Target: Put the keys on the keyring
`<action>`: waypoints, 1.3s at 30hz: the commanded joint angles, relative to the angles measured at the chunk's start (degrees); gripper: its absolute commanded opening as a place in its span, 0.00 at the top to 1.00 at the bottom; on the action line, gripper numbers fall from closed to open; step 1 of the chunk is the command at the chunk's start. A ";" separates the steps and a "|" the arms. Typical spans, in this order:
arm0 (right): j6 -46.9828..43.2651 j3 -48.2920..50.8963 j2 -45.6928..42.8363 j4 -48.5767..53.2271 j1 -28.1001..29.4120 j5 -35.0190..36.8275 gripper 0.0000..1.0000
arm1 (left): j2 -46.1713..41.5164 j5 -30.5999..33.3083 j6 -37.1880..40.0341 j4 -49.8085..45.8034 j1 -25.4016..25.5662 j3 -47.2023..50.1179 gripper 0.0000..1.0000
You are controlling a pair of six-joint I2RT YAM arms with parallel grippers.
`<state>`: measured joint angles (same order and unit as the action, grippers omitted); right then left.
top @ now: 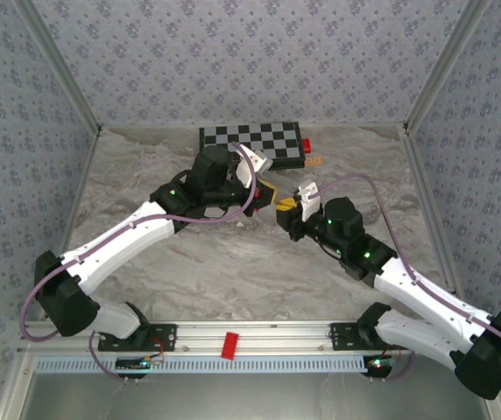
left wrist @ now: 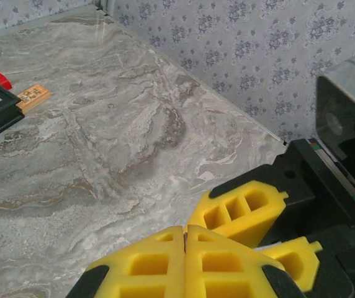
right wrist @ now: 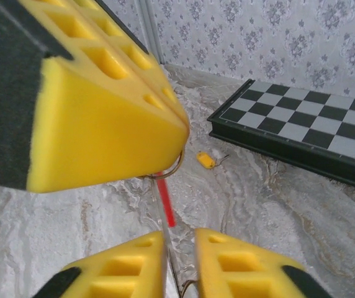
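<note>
Fingers point(left wrist: 146, 264) of my left gripper point(left wrist: 185, 239) are clenched pad to pad, and the keyring point(right wrist: 165, 202) juts from their tips. My right gripper point(right wrist: 179, 254) stands narrowly parted around the ring's wire; whether it pinches I cannot tell. One key point(right wrist: 206, 160) lies on the table point(right wrist: 277, 205) near the chessboard point(right wrist: 301, 124).
</note>
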<state>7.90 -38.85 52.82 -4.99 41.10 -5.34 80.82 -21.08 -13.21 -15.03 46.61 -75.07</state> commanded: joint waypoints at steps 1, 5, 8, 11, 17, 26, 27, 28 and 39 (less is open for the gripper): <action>-0.76 -1.93 -0.11 -0.98 0.38 -0.89 0.91 | -0.67 -1.93 -1.18 0.79 -0.02 -2.89 1.00; -0.30 -1.57 -1.36 -0.91 0.38 -0.81 1.00 | -0.58 -2.21 -2.14 1.38 -0.03 -2.74 1.00; 0.01 -1.09 -2.82 -0.59 0.45 -0.63 1.00 | -0.98 -2.69 -3.50 2.68 -0.11 -1.96 0.93; 0.18 -0.78 -4.13 0.10 0.57 -0.72 1.00 | -1.74 -4.30 -5.65 5.37 -0.41 -0.34 0.79; -0.42 -0.54 -5.65 1.41 1.49 0.09 1.00 | -2.89 -6.32 -9.31 10.03 -1.62 2.55 0.73; -0.96 -0.40 -5.90 1.89 2.50 2.22 1.00 | -3.46 -8.19 -11.12 11.94 -2.78 4.55 0.72; -0.94 -0.40 -6.05 1.87 2.51 2.43 1.00 | -3.86 -8.15 -11.37 12.02 -3.02 4.95 0.72; -0.96 -0.40 -6.04 1.84 2.51 2.66 1.00 | -4.26 -7.87 -11.52 12.12 -3.18 5.24 0.72; 0.00 0.13 -7.39 1.48 3.03 5.08 1.00 | -11.75 -4.59 -16.19 15.82 -4.71 12.65 0.70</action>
<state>7.66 -38.76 46.57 -2.79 43.57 -1.85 70.78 -26.11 -27.16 -2.26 42.00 -63.75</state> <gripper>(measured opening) 0.046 0.297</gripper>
